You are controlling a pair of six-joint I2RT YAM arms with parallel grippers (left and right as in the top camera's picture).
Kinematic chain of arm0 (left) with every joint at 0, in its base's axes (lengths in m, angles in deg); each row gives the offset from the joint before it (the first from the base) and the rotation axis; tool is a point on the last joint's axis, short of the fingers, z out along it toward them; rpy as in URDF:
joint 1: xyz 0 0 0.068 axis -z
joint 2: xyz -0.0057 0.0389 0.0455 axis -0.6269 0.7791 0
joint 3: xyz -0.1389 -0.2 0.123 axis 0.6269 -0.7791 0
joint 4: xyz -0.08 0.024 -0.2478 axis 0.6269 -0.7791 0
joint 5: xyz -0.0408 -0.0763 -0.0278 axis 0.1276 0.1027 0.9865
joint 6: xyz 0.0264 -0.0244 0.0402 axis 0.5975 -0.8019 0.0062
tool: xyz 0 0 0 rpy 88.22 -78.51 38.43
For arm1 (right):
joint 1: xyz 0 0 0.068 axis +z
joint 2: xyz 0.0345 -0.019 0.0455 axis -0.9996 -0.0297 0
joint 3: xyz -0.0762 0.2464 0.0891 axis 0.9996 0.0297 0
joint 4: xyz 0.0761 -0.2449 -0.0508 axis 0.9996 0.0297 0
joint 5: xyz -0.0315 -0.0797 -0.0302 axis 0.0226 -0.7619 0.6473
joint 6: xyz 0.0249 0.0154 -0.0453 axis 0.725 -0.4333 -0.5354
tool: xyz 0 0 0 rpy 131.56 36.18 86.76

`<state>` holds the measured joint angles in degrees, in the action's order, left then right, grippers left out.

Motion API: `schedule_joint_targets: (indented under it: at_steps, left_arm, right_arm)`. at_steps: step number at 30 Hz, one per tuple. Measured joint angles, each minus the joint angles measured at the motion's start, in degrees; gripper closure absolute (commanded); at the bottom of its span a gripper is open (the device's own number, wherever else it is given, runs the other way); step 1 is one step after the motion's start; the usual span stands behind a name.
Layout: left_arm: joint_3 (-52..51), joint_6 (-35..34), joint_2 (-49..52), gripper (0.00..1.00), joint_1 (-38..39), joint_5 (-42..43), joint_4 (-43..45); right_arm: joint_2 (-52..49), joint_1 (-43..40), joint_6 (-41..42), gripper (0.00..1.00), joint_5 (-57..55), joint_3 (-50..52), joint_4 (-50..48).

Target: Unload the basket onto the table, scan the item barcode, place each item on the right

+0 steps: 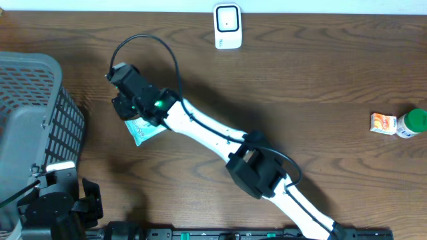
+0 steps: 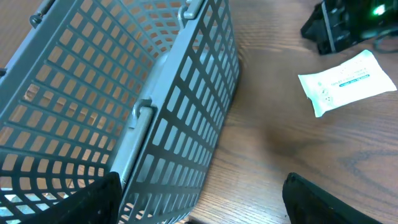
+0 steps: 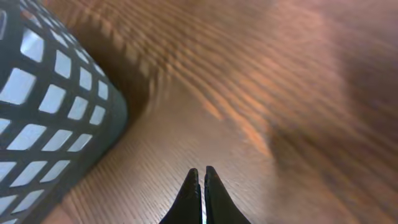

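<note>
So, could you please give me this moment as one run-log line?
right end effector: shut, beside packet | packet: lying on table | left end effector: open, by basket | scanner: apart from packet

Packet [image 1: 142,133] — partly beneath right arm [image 1: 207,131]

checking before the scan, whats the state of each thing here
left gripper: open, empty
right gripper: shut, over the white packet
basket: upright, no item seen inside
white packet: lying flat beside basket
scanner: at far edge, untouched
orange box: beside bottle, untouched
bottle: green cap on
</note>
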<state>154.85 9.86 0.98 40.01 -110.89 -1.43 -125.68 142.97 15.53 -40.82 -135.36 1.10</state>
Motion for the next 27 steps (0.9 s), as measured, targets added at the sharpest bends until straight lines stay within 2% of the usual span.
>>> schedule_joint_targets:
  at_steps: [4, 7, 11, 16, 20, 24, 27]
  left_arm:
    - [0.02, 0.02, 0.00, 0.17, 0.00, 0.00, 0.00]
    - [0.00, 0.02, 0.00, 0.17, 0.00, 0.00, 0.00]
    - [0.00, 0.02, 0.00, 0.17, 0.00, 0.00, -0.02]
    - [0.00, 0.02, 0.00, 0.16, 0.00, 0.02, -0.02]
    - [0.02, 0.00, 0.00, 0.17, 0.00, 0.00, 0.00]
    - [0.02, 0.02, 0.00, 0.16, 0.00, -0.02, 0.00]
    - [0.02, 0.02, 0.00, 0.17, 0.00, -0.02, 0.00]
  right_arm:
    - [-3.67, 0.20, 1.70, 0.99, -0.33, 0.02, -0.70]
    - [-5.46, 0.15, 2.47, 0.99, -0.48, 0.02, 2.25]
    - [-5.27, 0.13, 2.19, 0.99, -0.31, -0.57, 11.72]
    - [0.48, -1.01, -4.79, 0.99, -0.57, -0.57, 37.94]
    - [5.99, -4.39, -10.40, 0.99, -5.75, -0.42, 51.15]
    - [11.28, -8.94, -12.68, 0.99, -9.99, -0.42, 57.66]
    - [13.92, -11.13, -13.20, 0.99, -4.15, -0.42, 55.01]
